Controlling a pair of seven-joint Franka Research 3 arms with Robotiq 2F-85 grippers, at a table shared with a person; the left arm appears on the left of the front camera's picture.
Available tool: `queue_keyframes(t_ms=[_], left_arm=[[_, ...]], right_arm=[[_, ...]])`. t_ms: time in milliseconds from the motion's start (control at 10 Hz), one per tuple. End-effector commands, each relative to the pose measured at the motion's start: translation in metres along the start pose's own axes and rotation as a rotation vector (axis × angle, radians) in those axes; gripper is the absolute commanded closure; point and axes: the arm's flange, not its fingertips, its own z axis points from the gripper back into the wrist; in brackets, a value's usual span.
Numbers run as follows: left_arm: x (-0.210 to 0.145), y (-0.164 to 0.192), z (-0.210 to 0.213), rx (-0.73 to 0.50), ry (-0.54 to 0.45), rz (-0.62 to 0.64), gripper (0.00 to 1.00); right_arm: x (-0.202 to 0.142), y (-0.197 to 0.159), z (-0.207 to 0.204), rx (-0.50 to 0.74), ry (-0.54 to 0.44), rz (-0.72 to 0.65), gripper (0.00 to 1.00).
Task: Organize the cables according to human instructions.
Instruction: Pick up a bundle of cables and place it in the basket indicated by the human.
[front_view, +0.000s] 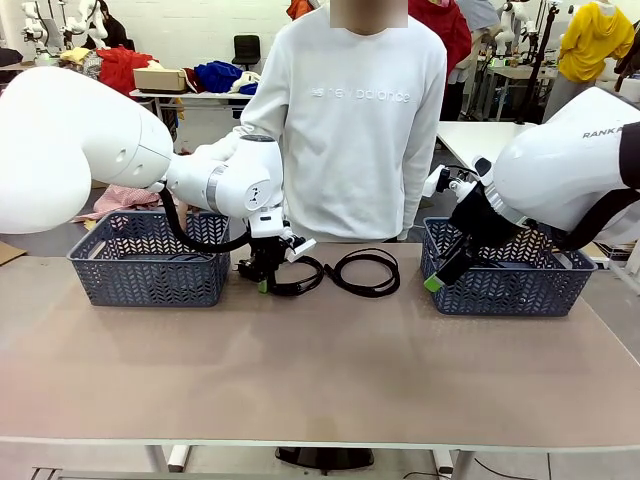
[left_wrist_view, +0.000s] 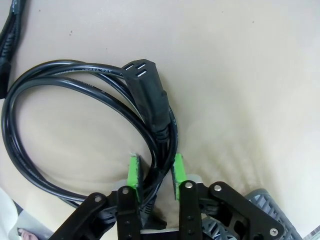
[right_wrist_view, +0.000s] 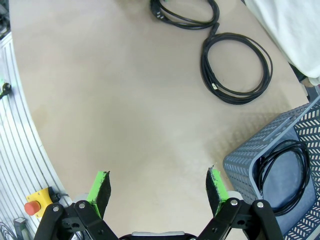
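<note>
Left fingers (left_wrist_view: 134, 172) pinch a coiled cable (left_wrist_view: 149, 102) on the table (left_wrist_view: 240, 75); right fingers (right_wrist_view: 101, 186) gape wide, empty.

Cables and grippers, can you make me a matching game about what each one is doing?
Things:
1 left gripper
2 right gripper
3 black coiled cable before the person
4 far-right black coiled cable

States:
A inside the blue-grey perforated plastic basket
B open over the beige table
C lying free on the table
D shut on a third black coiled cable

Pairs: 1-D, 2-B, 3-C, 4-A.
</note>
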Motion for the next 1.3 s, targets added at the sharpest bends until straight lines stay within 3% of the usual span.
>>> queue_keyframes(t_ms=[0, 100, 200, 500, 900, 1200], left_arm=[[-0.004, 0.000, 0.000, -0.015, -0.020, -0.021, 0.84], [-0.003, -0.001, 0.002, -0.015, -0.017, -0.023, 0.87], [-0.002, -0.002, 0.005, -0.017, -0.024, -0.028, 1.00], [0.005, -0.012, 0.038, 0.000, -0.035, -0.014, 1.00], [0.027, -0.024, 0.109, 0.049, -0.027, 0.124, 1.00], [0.030, -0.043, 0.163, 0.071, -0.014, 0.155, 1.00]], right_arm=[[0.000, 0.000, 0.001, -0.002, -0.002, -0.002, 0.00], [0.000, 0.000, 0.001, -0.002, -0.002, -0.002, 0.00], [0.000, 0.000, 0.001, -0.002, -0.002, -0.002, 0.00], [0.000, 0.000, 0.001, -0.002, -0.002, -0.002, 0.00], [0.000, 0.000, 0.001, -0.002, -0.002, -0.002, 0.00], [0.000, 0.000, 0.001, -0.002, -0.002, -0.002, 0.00]])
